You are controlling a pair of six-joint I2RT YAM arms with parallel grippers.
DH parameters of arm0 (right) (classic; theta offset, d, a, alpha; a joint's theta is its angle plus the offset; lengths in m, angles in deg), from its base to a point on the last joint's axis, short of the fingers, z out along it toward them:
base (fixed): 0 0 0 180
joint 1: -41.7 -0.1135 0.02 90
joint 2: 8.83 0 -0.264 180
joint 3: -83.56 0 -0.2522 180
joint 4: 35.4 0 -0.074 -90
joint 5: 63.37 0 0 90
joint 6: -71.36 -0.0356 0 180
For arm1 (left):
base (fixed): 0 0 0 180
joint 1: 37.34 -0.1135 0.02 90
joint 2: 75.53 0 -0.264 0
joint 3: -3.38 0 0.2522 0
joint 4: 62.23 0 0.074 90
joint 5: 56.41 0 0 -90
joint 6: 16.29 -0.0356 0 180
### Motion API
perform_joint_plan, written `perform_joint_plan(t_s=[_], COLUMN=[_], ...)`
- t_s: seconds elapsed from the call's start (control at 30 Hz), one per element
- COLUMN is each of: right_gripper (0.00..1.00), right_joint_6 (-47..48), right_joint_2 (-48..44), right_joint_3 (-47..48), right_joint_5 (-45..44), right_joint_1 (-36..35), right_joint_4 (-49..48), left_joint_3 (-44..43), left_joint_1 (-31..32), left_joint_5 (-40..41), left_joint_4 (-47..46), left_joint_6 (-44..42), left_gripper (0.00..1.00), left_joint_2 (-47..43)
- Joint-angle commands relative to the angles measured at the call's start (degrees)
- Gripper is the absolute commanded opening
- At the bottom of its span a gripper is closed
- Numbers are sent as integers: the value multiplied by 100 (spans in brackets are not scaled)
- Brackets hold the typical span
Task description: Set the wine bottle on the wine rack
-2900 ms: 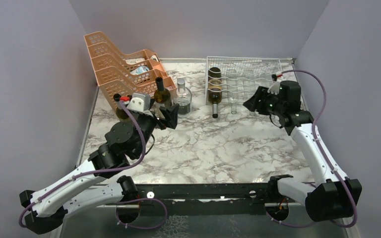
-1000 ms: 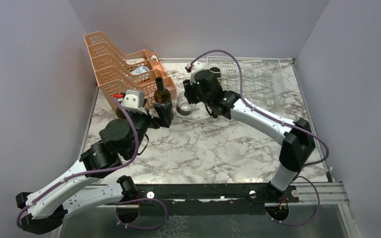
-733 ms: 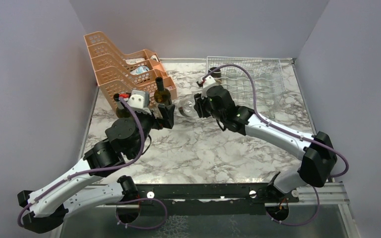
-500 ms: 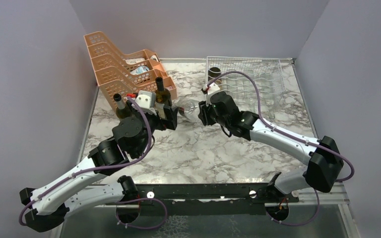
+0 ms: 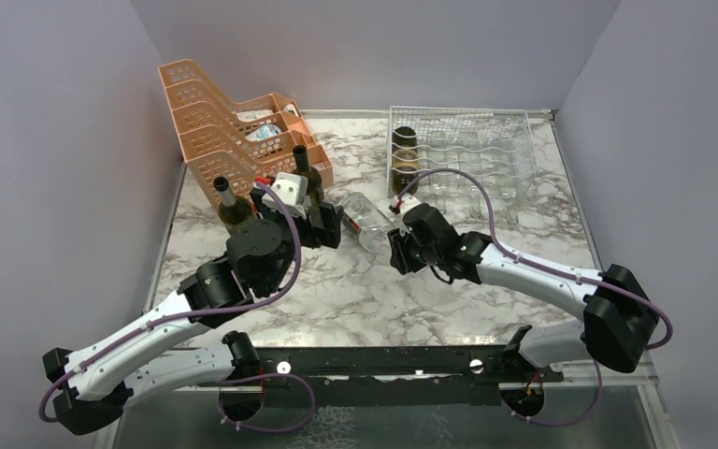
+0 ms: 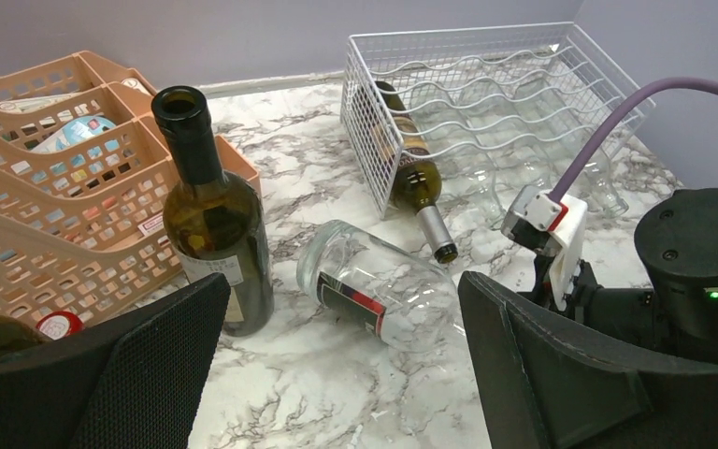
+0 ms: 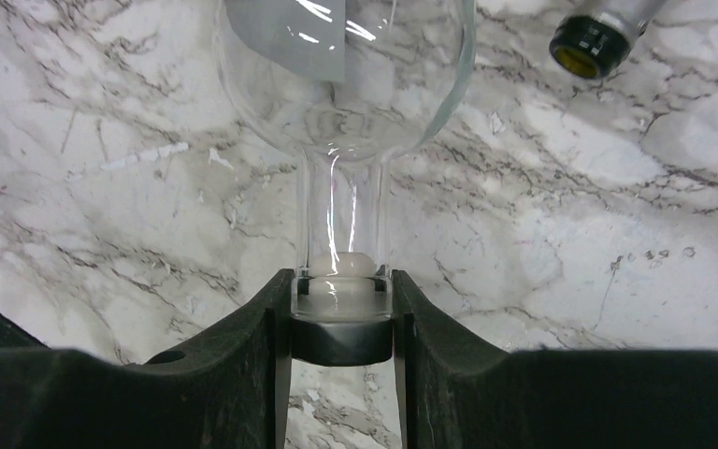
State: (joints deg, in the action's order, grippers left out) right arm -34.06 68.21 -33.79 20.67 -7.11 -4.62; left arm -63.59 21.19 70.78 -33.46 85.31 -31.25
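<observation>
A clear glass wine bottle (image 5: 365, 213) (image 6: 383, 290) (image 7: 346, 84) with a red and black label lies on its side low over the marble table, base towards the left arm. My right gripper (image 5: 397, 245) (image 7: 341, 309) is shut on its capped neck. The left gripper (image 5: 329, 224) (image 6: 341, 360) stands wide open high above the bottle's base, holding nothing. The silver-white wire wine rack (image 5: 467, 140) (image 6: 495, 75) stands at the back right. One dark bottle (image 5: 404, 166) (image 6: 413, 173) lies in its leftmost cradle.
Orange perforated trays (image 5: 229, 122) (image 6: 47, 187) are stacked at the back left. Two dark green bottles (image 5: 305, 178) (image 5: 233, 208) stand upright in front of them, the nearer one (image 6: 210, 224) close to my left finger. The racked bottle's mouth (image 7: 587, 42) pokes out near the held bottle.
The right arm has tipped the clear bottle over and drawn it away from the trays towards the near middle. The left arm has shifted right, following it.
</observation>
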Motion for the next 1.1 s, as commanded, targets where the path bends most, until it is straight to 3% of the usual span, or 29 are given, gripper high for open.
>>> perform_joint_plan(t_s=[0.0,0.17,0.27,0.5,0.73,1.07], right_gripper=[1,3,16,26,49,53], right_joint_6=[-111,-181,-188,-277,-338,-344], right_joint_2=[-61,198,508,977,1086,1556], right_joint_3=[-230,-269,-106,58,156,572], right_joint_5=[330,400,440,279,214,124], right_joint_1=[-49,-52,-49,-49,-53,-50], right_joint_4=[134,248,441,550,392,75], left_joint_3=[106,118,126,152,171,170], left_joint_1=[14,13,15,10,10,10], left_joint_5=[-124,-150,-176,-186,-186,-168], left_joint_4=[-194,-217,-209,-166,-154,-156], left_joint_6=[-11,-67,-83,-96,-118,-184], left_gripper=[99,99,99,99,99,99], left_joint_2=[28,106,147,148,149,179])
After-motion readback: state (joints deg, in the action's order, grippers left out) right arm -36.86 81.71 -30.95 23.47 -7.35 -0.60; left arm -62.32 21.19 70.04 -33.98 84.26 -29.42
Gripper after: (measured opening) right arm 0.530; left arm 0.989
